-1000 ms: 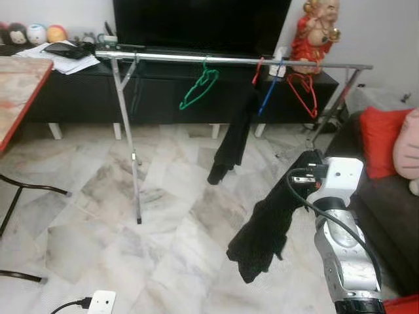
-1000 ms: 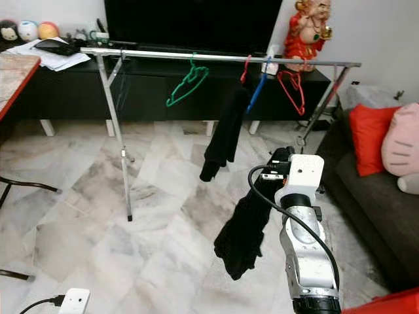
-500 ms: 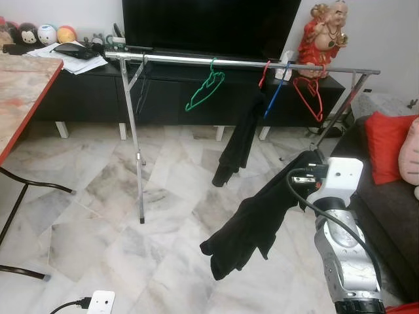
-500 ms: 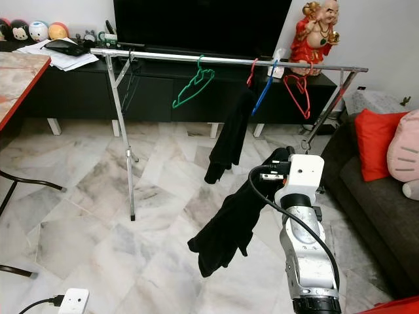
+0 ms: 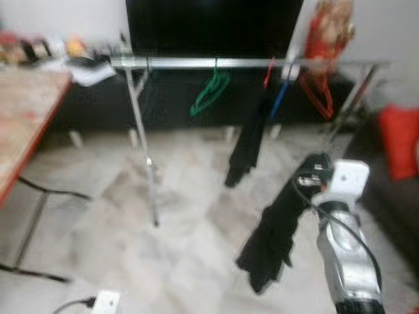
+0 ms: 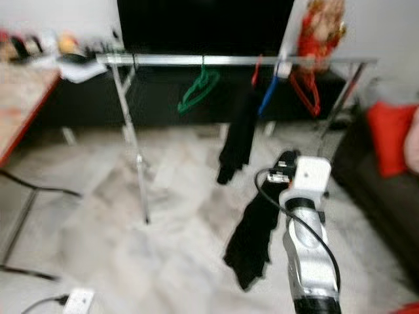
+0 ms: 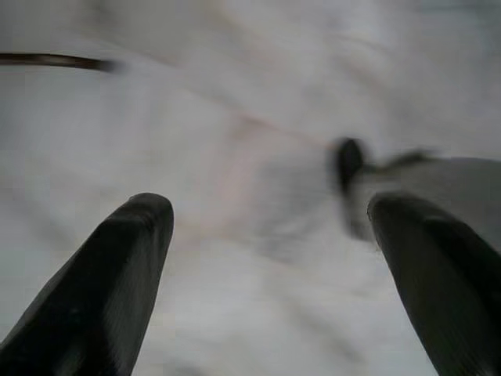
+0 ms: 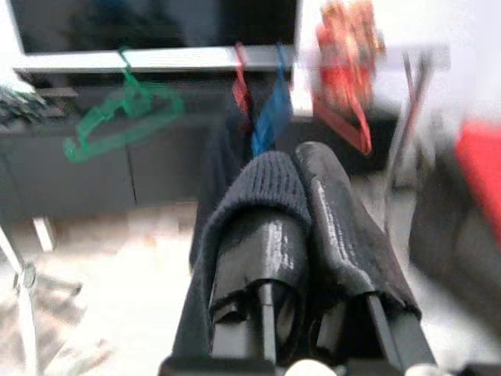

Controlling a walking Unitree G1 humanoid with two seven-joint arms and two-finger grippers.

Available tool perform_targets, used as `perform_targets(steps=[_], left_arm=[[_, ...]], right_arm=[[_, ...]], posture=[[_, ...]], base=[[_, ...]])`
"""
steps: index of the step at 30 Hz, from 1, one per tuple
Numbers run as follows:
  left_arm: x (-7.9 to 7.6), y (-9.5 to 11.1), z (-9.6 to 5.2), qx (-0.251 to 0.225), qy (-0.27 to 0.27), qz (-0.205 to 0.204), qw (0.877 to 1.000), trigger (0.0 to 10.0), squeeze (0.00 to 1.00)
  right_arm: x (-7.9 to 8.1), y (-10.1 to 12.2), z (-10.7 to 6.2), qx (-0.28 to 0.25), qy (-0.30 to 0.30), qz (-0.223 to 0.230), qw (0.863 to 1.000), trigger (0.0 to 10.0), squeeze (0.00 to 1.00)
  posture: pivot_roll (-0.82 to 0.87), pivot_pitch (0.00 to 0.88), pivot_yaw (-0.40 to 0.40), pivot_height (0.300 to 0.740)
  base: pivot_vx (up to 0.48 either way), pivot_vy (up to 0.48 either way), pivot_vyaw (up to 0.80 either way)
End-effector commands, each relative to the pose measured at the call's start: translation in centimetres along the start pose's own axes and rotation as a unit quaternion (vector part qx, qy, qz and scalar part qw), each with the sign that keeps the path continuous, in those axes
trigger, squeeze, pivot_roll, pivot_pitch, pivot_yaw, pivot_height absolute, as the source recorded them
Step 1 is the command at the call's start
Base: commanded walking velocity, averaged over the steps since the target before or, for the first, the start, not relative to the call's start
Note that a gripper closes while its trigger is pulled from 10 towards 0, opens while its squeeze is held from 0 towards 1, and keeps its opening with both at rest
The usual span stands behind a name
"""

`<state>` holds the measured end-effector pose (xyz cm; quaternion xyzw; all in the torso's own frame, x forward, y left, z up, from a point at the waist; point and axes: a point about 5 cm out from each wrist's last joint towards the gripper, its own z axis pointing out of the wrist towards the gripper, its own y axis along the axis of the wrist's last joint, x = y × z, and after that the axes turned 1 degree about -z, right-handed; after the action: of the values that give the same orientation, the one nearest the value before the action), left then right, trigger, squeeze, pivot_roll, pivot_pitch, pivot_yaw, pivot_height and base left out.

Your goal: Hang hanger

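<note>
Right gripper (image 8: 301, 176): pinching black garment (image 5: 275, 235), held short of rail (image 5: 249, 63). Left gripper (image 7: 270, 235): fingers spread, over floor (image 7: 235, 94). Green hanger (image 5: 209, 95): on rail.

We saw a pale marble floor (image 5: 131, 255) under soft blurred light. A long black cabinet (image 5: 98, 104) stood along the white wall (image 6: 59, 16), a dark screen (image 5: 213, 26) above it, a dark sofa (image 6: 386, 209) with a red cushion (image 6: 393, 134) at the right.

Right arm raised forward, right gripper (image 8: 301, 168) fingers pressed together; left gripper (image 7: 274, 235) points down, fingers spread
</note>
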<state>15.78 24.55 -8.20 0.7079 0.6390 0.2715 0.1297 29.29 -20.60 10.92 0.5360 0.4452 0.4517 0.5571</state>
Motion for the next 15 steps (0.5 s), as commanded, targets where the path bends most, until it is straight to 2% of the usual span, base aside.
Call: perform_targets(steps=[1,5,11,15], left_arm=[[-0.3,-0.6,-0.1,0.006,-0.009,0.012,1.0,10.0,0.0],[0.5,-0.5,-0.1,0.012,-0.002,0.008,1.0,10.0,0.0],[-0.2,1.3,0.3,-0.004,-0.013,0.015,1.0,10.0,0.0],[-0.8,1.7,0.4,-0.009,-0.019,0.008,1.0,10.0,0.0]], right_arm=[[0.0,-0.4,-0.2,0.002,-0.008,0.006,1.0,10.0,0.0],[0.8,-0.3,-0.6,-0.002,-0.002,0.009,1.0,10.0,0.0],[-0.2,-0.3,-0.4,-0.012,-0.022,0.007,1.0,10.0,0.0],[-0.3,-0.2,-0.5,-0.014,-0.021,0.006,1.0,10.0,0.0]], posture=[[0.03,0.0,-0.006,0.74],[0.01,0.0,0.003,0.74],[-0.04,0.0,0.015,0.74],[-0.04,0.0,0.009,0.74]], base=[[0.0,0.0,0.0],[0.0,0.0,0.0],[0.0,0.0,0.0],[0.0,0.0,0.0]])
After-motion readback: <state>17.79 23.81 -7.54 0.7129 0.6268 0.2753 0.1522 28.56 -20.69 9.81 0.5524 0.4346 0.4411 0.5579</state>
